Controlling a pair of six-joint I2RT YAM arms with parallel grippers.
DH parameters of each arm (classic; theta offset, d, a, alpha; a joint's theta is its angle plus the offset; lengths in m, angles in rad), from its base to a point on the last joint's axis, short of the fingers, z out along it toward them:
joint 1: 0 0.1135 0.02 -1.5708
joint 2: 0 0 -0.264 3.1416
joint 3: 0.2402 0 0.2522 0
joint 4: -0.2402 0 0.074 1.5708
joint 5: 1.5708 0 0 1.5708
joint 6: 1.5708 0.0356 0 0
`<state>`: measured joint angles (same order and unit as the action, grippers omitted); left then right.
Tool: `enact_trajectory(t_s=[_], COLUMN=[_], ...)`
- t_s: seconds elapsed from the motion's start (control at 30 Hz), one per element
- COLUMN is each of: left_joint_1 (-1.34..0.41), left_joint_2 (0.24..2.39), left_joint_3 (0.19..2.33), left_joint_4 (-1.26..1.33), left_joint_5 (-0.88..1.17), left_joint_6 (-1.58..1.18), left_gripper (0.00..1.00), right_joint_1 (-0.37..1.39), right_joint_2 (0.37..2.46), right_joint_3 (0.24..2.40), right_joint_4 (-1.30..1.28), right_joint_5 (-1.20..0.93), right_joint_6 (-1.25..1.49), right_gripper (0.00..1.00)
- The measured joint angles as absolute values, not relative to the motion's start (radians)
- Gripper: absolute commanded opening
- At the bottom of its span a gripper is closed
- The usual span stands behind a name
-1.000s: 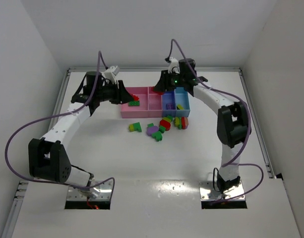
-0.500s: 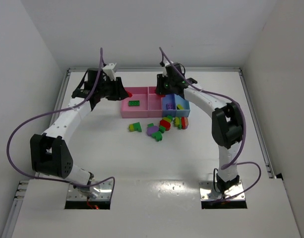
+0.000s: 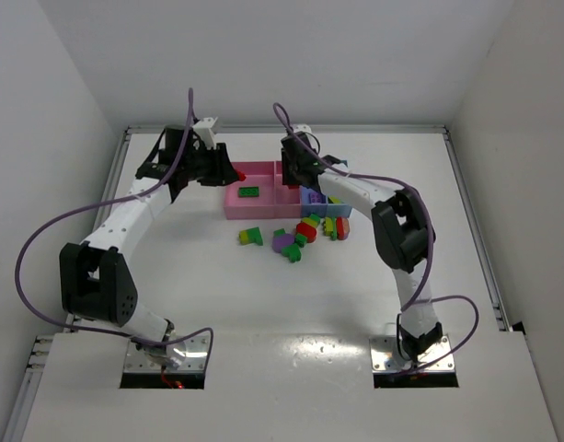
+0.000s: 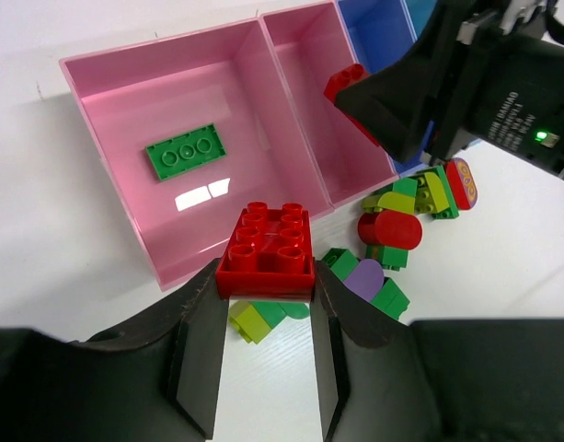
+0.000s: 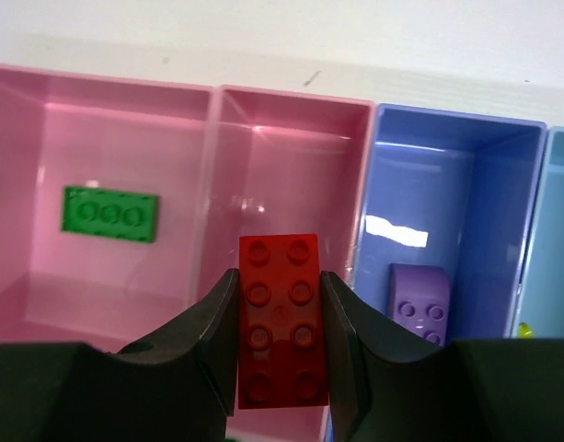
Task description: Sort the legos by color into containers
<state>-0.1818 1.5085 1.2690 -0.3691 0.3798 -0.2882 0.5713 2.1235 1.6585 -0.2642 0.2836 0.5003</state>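
My left gripper point(image 4: 265, 276) is shut on a chunky red lego point(image 4: 265, 250), held by the back-left corner of the wide pink container point(image 4: 125, 110). A flat green lego point(image 4: 185, 152) lies in that bin. Above the narrow pink container point(image 5: 282, 157) my right gripper point(image 5: 282, 295) is shut on a long red lego point(image 5: 283, 322). The blue-violet container point(image 5: 447, 184) has a purple lego point(image 5: 420, 302) in it. A speck of yellow shows in the light blue container point(image 5: 553, 230). In the top view the grippers point(image 3: 232, 173) point(image 3: 295, 175) flank the pink bins.
A loose pile of red, green, purple and yellow legos point(image 3: 309, 230) lies on the table just in front of the bins. A green-and-yellow piece point(image 3: 251, 237) sits apart to its left. White walls close in the table on three sides.
The right gripper has come down with its red lego over the narrow pink bin. The left gripper has barely shifted.
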Motion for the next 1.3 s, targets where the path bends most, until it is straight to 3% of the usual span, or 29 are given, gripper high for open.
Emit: enact_trajectory(t_s=[0.03, 0.07, 0.13, 0.17, 0.27, 0.6, 0.8, 1.07, 1.3], left_joint_1=[-0.182, -0.182, -0.182, -0.182, -0.182, -0.195, -0.292, -0.349, -0.368], left_joint_2=[1.509, 1.509, 1.509, 1.509, 1.510, 1.544, 1.641, 1.880, 2.038], left_joint_3=[1.269, 1.271, 1.272, 1.273, 1.273, 1.278, 1.352, 1.572, 1.688], left_joint_4=[-0.369, -0.369, -0.369, -0.369, -0.369, -0.357, -0.322, -0.291, -0.300], left_joint_5=[0.380, 0.380, 0.380, 0.381, 0.383, 0.439, 0.465, 0.429, 0.392], left_joint_6=[-0.288, -0.288, -0.288, -0.289, -0.289, -0.289, -0.288, -0.289, -0.289], left_gripper=[0.05, 0.05, 0.05, 0.05, 0.05, 0.05, 0.06, 0.10, 0.17], right_joint_1=[0.571, 0.571, 0.570, 0.569, 0.569, 0.563, 0.511, 0.269, 0.171], right_joint_2=[2.130, 2.139, 2.152, 2.159, 2.162, 2.152, 1.980, 1.752, 1.712], right_joint_3=[1.659, 1.660, 1.661, 1.661, 1.666, 1.671, 1.668, 1.543, 1.371], right_joint_4=[-0.263, -0.262, -0.260, -0.255, -0.236, -0.196, -0.143, -0.178, -0.311], right_joint_5=[0.296, 0.310, 0.322, 0.323, 0.311, 0.225, 0.315, 0.228, 0.036], right_joint_6=[0.502, 0.503, 0.505, 0.505, 0.503, 0.482, 0.313, 0.174, 0.091], right_gripper=[0.16, 0.29, 0.45, 0.57, 0.72, 0.77, 0.98, 1.00, 1.00])
